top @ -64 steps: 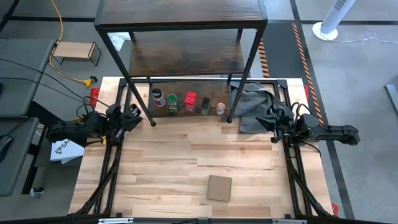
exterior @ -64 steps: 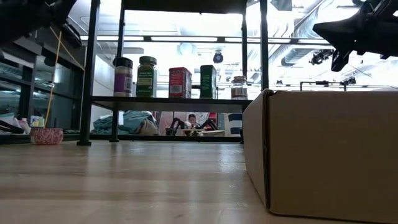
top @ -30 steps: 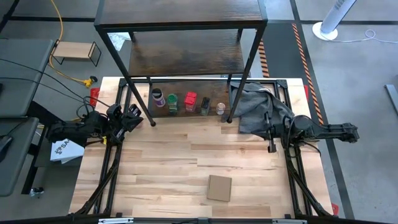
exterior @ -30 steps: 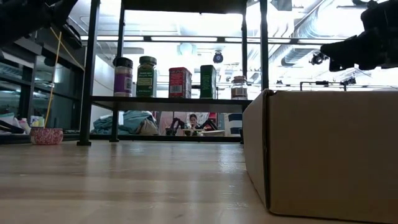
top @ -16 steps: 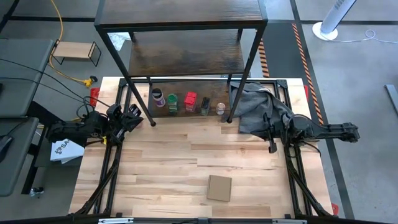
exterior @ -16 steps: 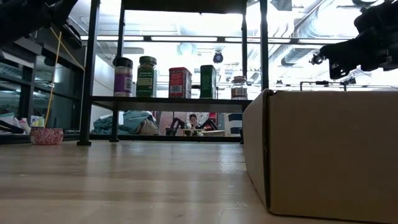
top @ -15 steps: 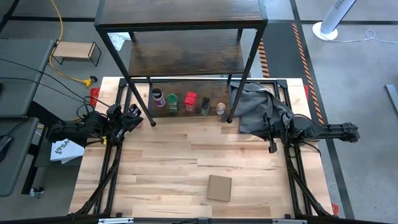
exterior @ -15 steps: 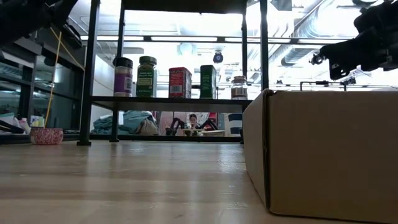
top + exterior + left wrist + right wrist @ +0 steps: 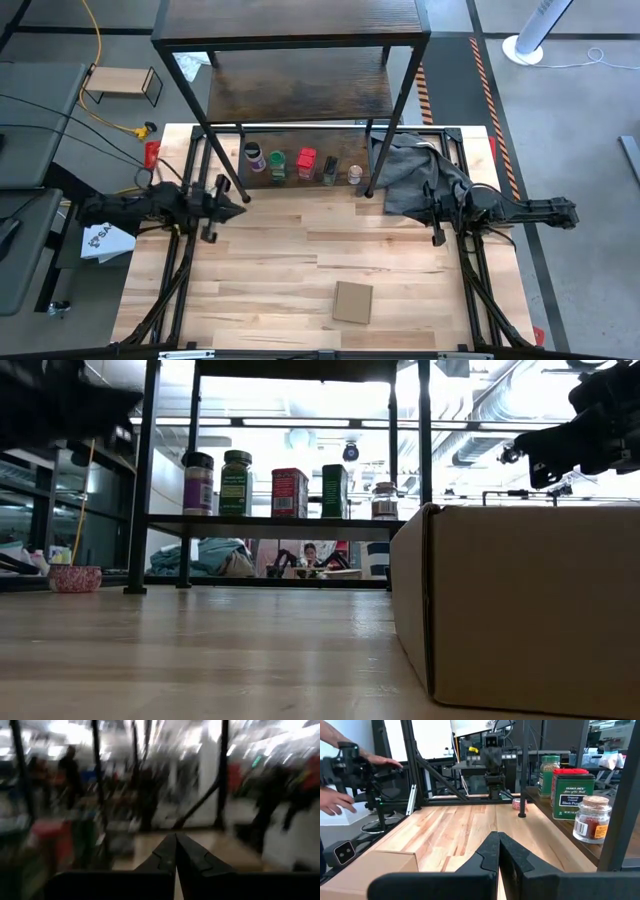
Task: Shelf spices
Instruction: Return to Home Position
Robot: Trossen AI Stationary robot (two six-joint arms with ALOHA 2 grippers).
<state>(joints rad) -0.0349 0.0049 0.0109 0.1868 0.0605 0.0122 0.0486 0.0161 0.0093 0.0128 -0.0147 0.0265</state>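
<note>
— Where's the left hand (image 9: 240, 197) just now?

— Out over the left side of the desk (image 9: 300, 255). Its fingers are pressed together with nothing between them, and the tip is near the front left leg of the shelf (image 9: 290, 90).

— And the spices (image 9: 290, 490)?

— All five stand upright in one row on the bottom board, beyond that hand and off to its right. The closest to it is the purple-labelled jar (image 9: 254, 154). Next come the green-lidded jar (image 9: 277, 160), the red box (image 9: 306, 160), the dark tin (image 9: 330, 168) and the pale jar (image 9: 355, 173). They stand close together, and none of them touches either hand.

— Anything else on the desk?

— A cardboard box (image 9: 352, 302) lies toward the front edge, between the two hands and well apart from both. A grey cloth (image 9: 405, 165) is heaped by the shelf's front right leg.

— And the right hand (image 9: 498, 836)?

— At the right side of the desk, pointing across toward the left arm. Its fingers are together as well, and it holds nothing. From there the pale jar is the nearest spice, ahead and off to one side, with the dark tin just past it. The grey cloth lies close by that hand.
</note>
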